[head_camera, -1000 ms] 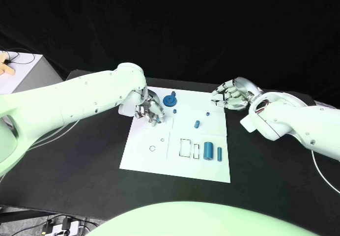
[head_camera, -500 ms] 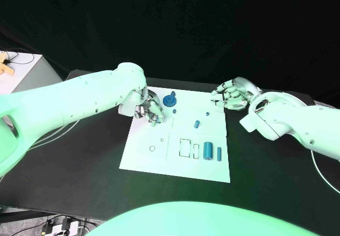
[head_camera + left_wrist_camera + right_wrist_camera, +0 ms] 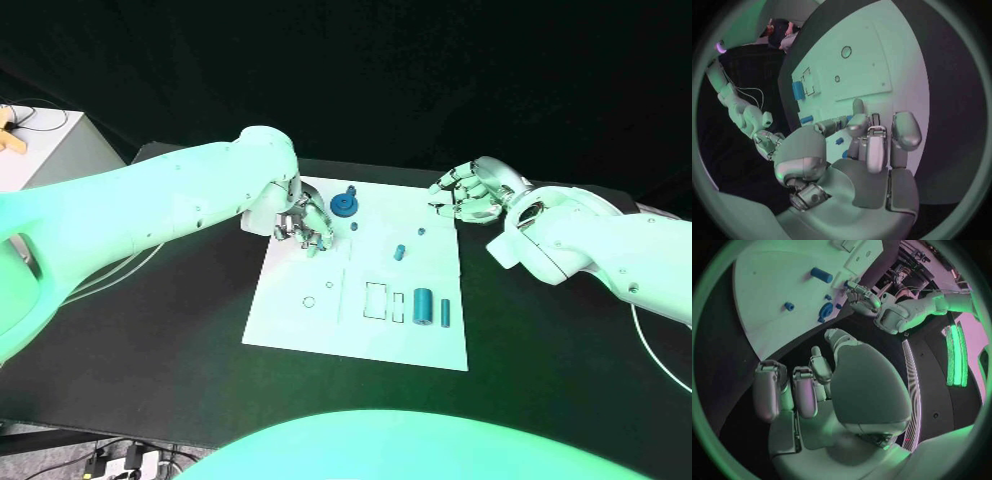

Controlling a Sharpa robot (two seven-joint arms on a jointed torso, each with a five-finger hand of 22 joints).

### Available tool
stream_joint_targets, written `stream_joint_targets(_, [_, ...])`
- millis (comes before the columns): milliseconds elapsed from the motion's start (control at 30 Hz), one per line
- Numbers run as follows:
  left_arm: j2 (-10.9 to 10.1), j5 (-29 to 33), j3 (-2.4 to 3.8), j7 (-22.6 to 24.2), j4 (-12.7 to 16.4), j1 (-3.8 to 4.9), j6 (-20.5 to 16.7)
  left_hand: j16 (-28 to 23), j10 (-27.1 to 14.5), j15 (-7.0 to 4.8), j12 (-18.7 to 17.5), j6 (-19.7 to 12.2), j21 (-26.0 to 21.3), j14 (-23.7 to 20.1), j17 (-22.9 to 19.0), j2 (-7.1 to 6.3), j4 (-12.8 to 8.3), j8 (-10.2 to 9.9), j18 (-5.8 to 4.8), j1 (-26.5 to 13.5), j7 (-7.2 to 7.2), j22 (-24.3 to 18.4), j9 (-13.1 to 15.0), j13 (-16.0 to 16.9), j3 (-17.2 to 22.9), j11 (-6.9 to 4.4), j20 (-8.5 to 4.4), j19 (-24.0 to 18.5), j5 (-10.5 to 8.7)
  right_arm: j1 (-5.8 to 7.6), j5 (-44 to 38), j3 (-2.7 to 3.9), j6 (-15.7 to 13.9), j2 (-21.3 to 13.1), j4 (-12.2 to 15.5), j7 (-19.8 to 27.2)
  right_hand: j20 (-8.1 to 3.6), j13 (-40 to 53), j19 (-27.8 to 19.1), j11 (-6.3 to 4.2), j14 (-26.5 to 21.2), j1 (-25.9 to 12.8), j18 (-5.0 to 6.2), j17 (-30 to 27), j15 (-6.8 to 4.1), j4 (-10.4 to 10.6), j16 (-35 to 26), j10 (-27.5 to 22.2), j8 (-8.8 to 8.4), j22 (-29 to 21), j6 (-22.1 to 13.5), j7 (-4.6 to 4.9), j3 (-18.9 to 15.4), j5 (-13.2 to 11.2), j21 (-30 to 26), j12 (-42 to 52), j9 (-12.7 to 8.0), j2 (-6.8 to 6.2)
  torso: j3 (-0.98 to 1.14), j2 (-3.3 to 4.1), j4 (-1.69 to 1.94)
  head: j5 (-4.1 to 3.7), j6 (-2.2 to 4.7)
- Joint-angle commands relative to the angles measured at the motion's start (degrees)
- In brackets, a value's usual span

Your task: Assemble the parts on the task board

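The black table [image 3: 159, 330] lay under a dark backdrop, with the white board [image 3: 303, 325] at its middle. We found our left hand [image 3: 306, 226] over the board's far left corner, beside the round blue part [image 3: 345, 205], fingers curled; whether it held anything we could not tell. Our right hand [image 3: 469, 192] hovered past the far right corner, curled on nothing. The larger blue cylinder [image 3: 423, 306] looked small, rigid and light, best pinched across its sides. Since a second earlier, nothing had shifted.

Blue parts [image 3: 423, 306] on white task board [image 3: 303, 325]
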Motion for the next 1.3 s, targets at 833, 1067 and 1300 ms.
stream_joint_targets(833, [3.9,0.9,-1.36,-0.8,-5.2,-0.92,2.9,0.0,0.0,-0.25,-0.3,0.8,-0.2,5.8,14.8,1.65,-3.5,0.2,-0.23,0.5,-1.02,-0.1,-0.5,0.4,4.1,-0.12,0.03,0.0,-0.66,-0.03,-0.6,0.01,0.8,-0.1,0.3,0.3,0.5,-0.2,1.8,0.13,4.5,-0.1,0.36,10.2,0.55,-0.1,-0.3,-0.5,-0.16,7.7,-0.5,0.05,0.9,0.4,-0.3,0.2,-0.1,-0.55,0.04,-0.11,-0.1,-0.13,0.01])
stream_joint_targets(1067, [4.0,1.2,-1.41,-0.9,-5.5,-0.94,3.1,0.1,0.1,-0.21,-0.4,0.9,-0.3,5.8,14.9,0.62,-1.9,0.4,-0.24,-0.7,-1.04,-0.1,-0.8,0.6,0.9,-0.11,0.08,0.1,-0.97,-0.03,-0.6,0.01,0.9,-0.1,0.3,0.3,0.5,-0.1,1.8,0.13,4.5,-0.1,0.36,10.2,0.54,-0.1,-0.3,-0.4,-0.15,7.7,-0.5,0.04,1.0,0.5,-0.3,0.2,-0.1,-0.57,0.0,-0.05,-0.08,-0.19,0.01])
stream_joint_targets(1300, [3.8,1.5,-1.41,-0.8,-5.4,-0.94,2.9,0.0,0.1,-0.23,-0.6,0.8,-0.4,5.8,14.8,-1.48,0.0,0.6,-0.23,-1.4,-1.09,-0.2,-1.3,0.8,-4.0,-0.13,0.08,0.1,-1.12,-0.03,-0.6,0.01,1.0,-0.1,0.2,0.3,0.5,-0.1,1.8,0.13,4.5,-0.1,0.36,10.2,0.54,-0.1,-0.3,-0.4,-0.15,7.7,-0.5,0.04,1.0,0.5,-0.3,0.2,-0.1,-0.57,-0.04,-0.05,-0.02,-0.24,0.01])
